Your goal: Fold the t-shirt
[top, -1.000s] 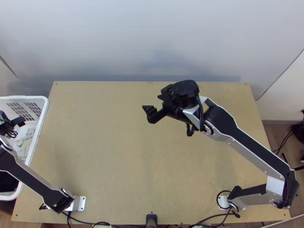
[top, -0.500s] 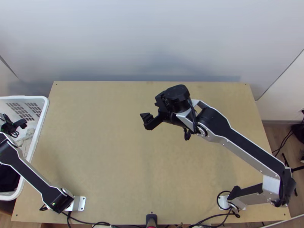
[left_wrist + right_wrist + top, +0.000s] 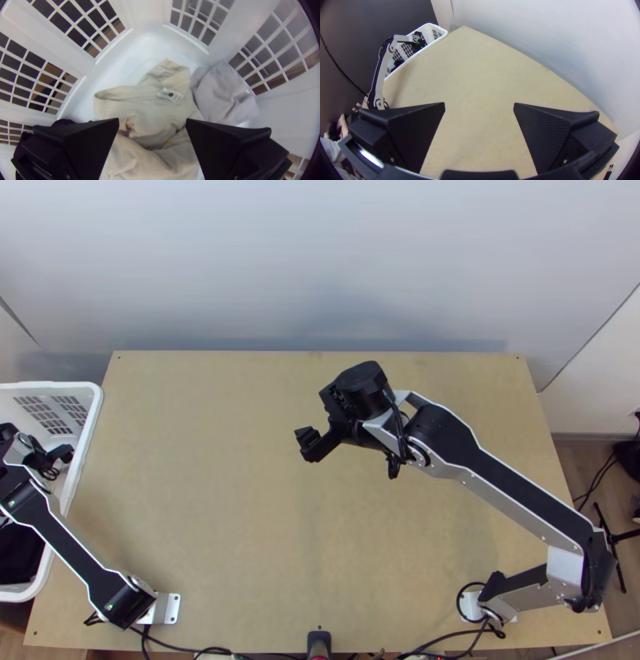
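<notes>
Cream cloth (image 3: pixel 140 108) lies bunched in the far-left basket (image 3: pixel 97 404). The left end effector (image 3: pixel 152 123), open, has come down above it, likely to grab; the right end effector (image 3: pixel 479 107) gapes.

Cream cloth (image 3: pixel 150 106) beside greyish-lilac cloth (image 3: pixel 223 96)

"What's left of the desk (image 3: pixel 200 500)?"
"A basket (image 3: pixel 90 432) at its edge, clothes (image 3: pixel 146 111) inside."
"And elsewhere?"
"Wall (image 3: pixel 320 260) behind the far edge; left arm base (image 3: pixel 170 609) and right arm base (image 3: pixel 470 601) along the near edge."
</notes>
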`<state>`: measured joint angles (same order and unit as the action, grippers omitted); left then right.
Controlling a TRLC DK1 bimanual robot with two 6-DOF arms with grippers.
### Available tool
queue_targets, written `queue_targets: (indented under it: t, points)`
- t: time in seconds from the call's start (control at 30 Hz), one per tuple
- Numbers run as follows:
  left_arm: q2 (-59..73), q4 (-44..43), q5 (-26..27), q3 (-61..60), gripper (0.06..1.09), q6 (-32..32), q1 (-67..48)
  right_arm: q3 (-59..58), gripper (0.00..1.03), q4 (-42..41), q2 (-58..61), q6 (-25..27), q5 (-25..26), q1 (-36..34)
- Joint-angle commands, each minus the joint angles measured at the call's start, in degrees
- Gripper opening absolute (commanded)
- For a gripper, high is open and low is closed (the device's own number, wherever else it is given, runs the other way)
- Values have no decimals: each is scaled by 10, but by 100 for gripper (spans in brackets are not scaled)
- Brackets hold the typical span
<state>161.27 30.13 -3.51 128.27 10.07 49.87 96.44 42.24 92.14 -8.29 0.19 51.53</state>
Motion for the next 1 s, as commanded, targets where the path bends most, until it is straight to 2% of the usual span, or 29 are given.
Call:
queue_targets:
  t: [0.0, 0.13, 0.37, 0.43, 0.47, 0.53, 0.6, 0.63, 0.97]
  points:
    - [22, -82, -1, 6, 103, -8, 1, 5, 96, 16, 1, -1, 1, 4]
    - [23, -103, 0, 7, 103, -13, -6, 3, 96, 16, 1, 0, 2, 4]
    - [33, -72, 0, 6, 102, -8, -10, -3, 96, 16, 3, 9, 10, 3]
    - [41, -75, 1, 7, 89, -8, -6, -6, 96, 16, 3, 14, 16, 2]
    - [44, -77, 6, 7, 79, -8, -3, -7, 96, 17, 3, 14, 17, 2]
    - [48, -86, 33, 6, 40, -2, 5, -7, 96, 18, 3, 18, 23, 2]
    - [51, -86, 43, 6, 12, 7, 8, -7, 96, 18, 3, 21, 25, 2]
    - [53, -83, 43, 6, 10, 8, 9, -7, 96, 18, 3, 21, 28, 2]
    - [19, -80, 52, 3, 9, -12, 37, -11, 96, 15, 14, 28, 40, 2]
